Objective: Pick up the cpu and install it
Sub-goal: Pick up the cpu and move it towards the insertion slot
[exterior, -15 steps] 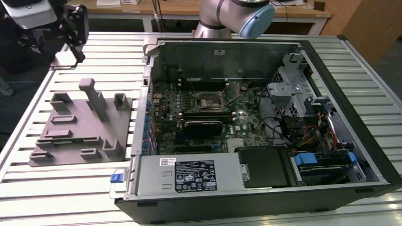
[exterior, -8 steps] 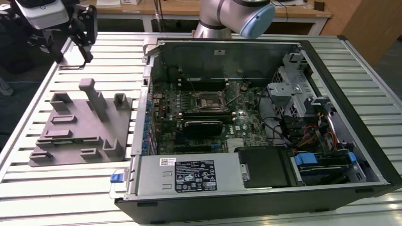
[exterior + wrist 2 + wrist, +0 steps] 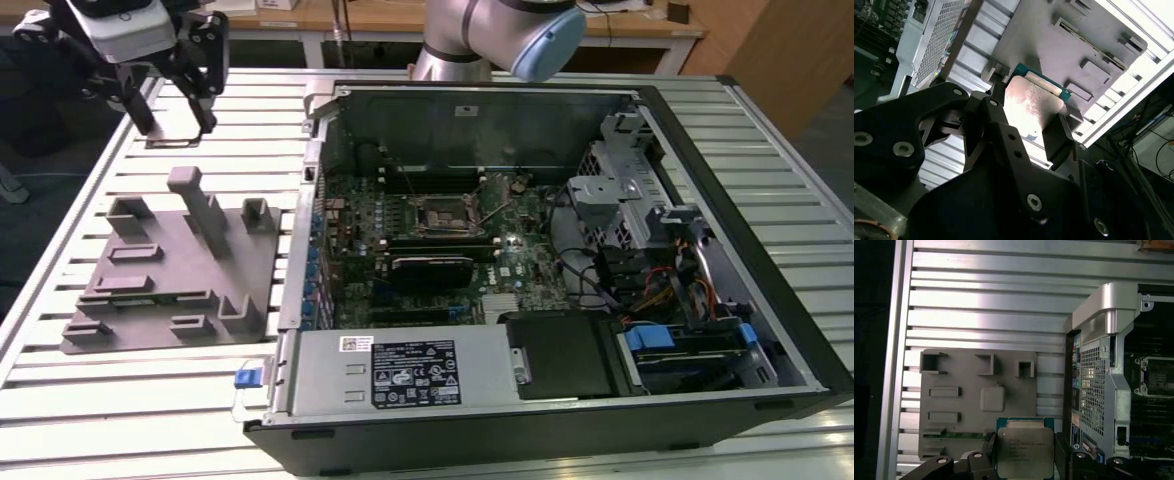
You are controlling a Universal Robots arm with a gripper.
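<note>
The cpu [image 3: 1024, 449] is a small square chip with a pale metal top and a green rim. It sits between my gripper's [image 3: 1025, 452] two black fingers, which are shut on its opposite edges. The second wrist view shows the cpu [image 3: 1030, 102] from its shiny side, held in the gripper [image 3: 1031, 112] above the grey fixture [image 3: 1074, 45]. In the exterior view my gripper [image 3: 174, 128] hangs at the far left back of the table, above and behind the grey fixture [image 3: 167, 275]. The silver socket frame [image 3: 441, 215] lies on the motherboard inside the open computer case.
The open computer case [image 3: 787, 330] fills the exterior view's right, with drive bays and cables on its right side. Its metal wall [image 3: 1099, 385] stands next to the fixture [image 3: 954, 410]. The slatted aluminium table [image 3: 147, 400] runs under everything. The arm's elbow [image 3: 534, 35] is behind the case.
</note>
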